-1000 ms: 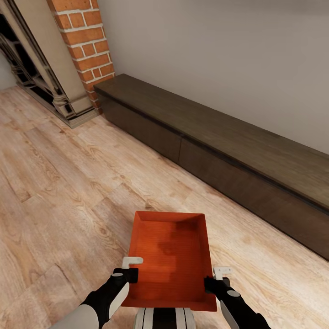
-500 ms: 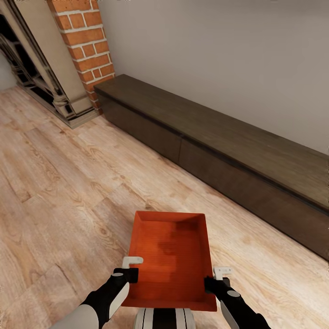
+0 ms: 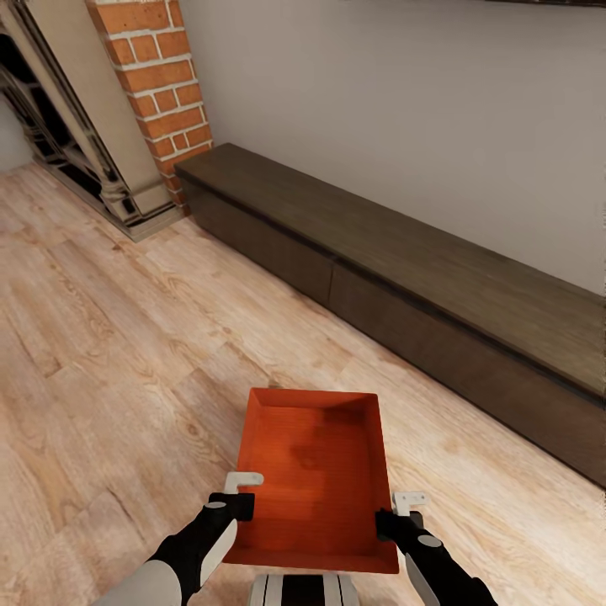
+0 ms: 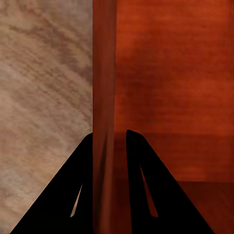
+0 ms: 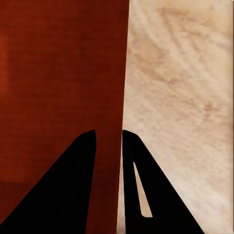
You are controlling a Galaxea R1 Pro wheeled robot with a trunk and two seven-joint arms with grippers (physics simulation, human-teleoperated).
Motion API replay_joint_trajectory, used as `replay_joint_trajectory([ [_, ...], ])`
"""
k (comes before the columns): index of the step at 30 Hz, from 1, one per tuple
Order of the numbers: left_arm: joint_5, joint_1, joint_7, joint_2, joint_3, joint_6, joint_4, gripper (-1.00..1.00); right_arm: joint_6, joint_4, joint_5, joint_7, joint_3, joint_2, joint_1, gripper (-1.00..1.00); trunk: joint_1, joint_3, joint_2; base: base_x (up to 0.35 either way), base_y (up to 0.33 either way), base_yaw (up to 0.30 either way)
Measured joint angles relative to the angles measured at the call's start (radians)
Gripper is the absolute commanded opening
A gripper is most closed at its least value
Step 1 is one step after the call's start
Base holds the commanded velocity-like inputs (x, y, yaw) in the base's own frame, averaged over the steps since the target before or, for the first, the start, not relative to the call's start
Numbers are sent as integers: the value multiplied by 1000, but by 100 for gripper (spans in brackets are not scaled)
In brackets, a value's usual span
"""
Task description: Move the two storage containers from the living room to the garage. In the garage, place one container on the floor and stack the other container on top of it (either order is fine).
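The bin [image 3: 313, 475] was held over wood floor [image 3: 109, 353], long axis pointing ahead; left claw [image 3: 238, 495] and right claw [image 3: 396, 513] pinched its side walls. Cabinet [image 3: 438, 295] lay ahead-right.

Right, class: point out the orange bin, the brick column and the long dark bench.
orange bin [image 3: 313, 471]: head view, on its ribbed bottom.
brick column [image 3: 160, 84]: head view, on its brick face.
long dark bench [image 3: 438, 269]: head view, on its top board.
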Motion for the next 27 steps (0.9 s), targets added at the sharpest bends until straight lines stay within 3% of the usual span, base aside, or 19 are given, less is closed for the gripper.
replay_joint_trajectory([
  [14, -4, 0, -3, 1, 2, 3, -1, -100, 0, 1, 4, 1, -4, 2, 0, -100, -54, 45, 98, 0, 0, 0],
  [27, 1, 0, 0, 0, 0, 3, 0, -100, 4, -1, 2, -1, 0, 1, 0, -100, -104, 104, 189, 0, 0, 0],
])
